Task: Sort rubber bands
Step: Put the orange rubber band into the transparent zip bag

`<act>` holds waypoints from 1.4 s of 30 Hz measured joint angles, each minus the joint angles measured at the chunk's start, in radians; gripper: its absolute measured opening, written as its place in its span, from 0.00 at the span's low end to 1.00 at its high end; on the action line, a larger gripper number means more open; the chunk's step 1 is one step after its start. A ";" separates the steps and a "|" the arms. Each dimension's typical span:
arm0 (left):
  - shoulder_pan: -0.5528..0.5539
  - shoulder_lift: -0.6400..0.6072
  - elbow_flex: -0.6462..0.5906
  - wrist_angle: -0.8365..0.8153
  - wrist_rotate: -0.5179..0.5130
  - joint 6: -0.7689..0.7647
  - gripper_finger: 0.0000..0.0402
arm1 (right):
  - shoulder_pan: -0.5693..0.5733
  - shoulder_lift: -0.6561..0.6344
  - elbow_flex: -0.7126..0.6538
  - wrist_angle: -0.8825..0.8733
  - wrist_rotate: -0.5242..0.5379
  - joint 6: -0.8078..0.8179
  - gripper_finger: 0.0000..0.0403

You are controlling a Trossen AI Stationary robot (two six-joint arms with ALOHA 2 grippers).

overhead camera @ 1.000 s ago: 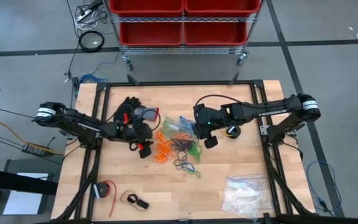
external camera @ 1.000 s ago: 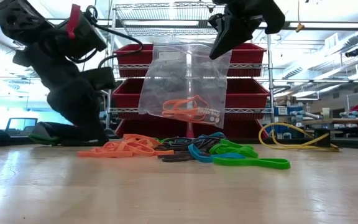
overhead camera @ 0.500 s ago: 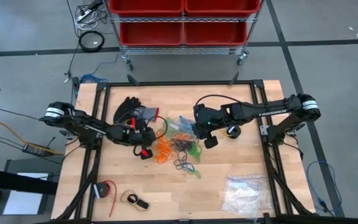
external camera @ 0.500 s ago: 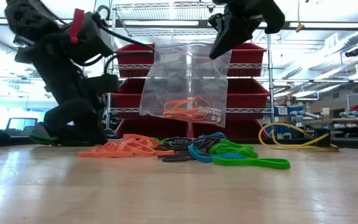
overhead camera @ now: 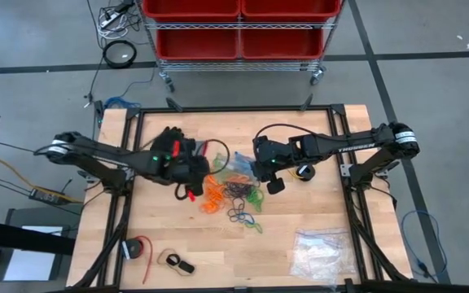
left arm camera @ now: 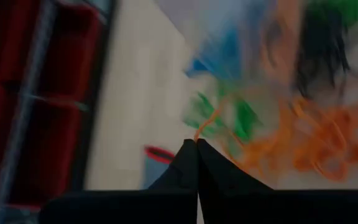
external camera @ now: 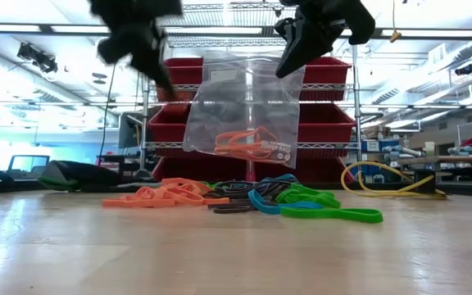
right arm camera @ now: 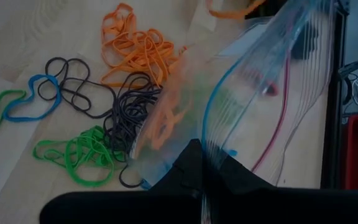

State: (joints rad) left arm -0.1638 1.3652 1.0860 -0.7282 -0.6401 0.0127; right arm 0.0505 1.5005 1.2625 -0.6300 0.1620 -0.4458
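While the right gripper (external camera: 289, 61) hangs clamped on the top edge of a clear bag (external camera: 240, 106) holding a few orange bands, the left gripper (left arm camera: 196, 149) has snapped shut on one thin orange band. Most rubber bands (overhead camera: 233, 194) lie loose mid-table, at eight o'clock from the right gripper, so sorting looks barely begun. A second ago the left gripper was open and low beside the pile; now it is raised toward the bag.

Probably gloves (overhead camera: 168, 140); red bins (overhead camera: 238, 24)
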 joint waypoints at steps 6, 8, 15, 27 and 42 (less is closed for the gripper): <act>-0.008 -0.058 0.114 0.072 -0.107 0.136 0.00 | 0.001 0.000 0.000 0.003 0.000 0.000 0.00; -0.008 -0.062 0.126 0.175 -0.109 0.199 0.00 | 0.001 0.000 0.000 0.004 0.000 0.000 0.00; 0.013 -0.029 0.125 0.409 -0.022 0.387 0.00 | 0.001 0.000 0.000 0.009 0.000 0.000 0.00; 0.079 0.087 0.125 0.506 0.038 0.460 0.00 | 0.001 0.000 0.000 0.016 0.000 -0.001 0.00; 0.052 0.168 0.133 0.505 0.043 0.480 0.00 | 0.001 0.000 0.000 0.015 0.000 -0.003 0.00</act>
State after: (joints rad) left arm -0.1120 1.5333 1.2188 -0.2230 -0.5972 0.4923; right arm 0.0513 1.5009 1.2625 -0.6152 0.1619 -0.4484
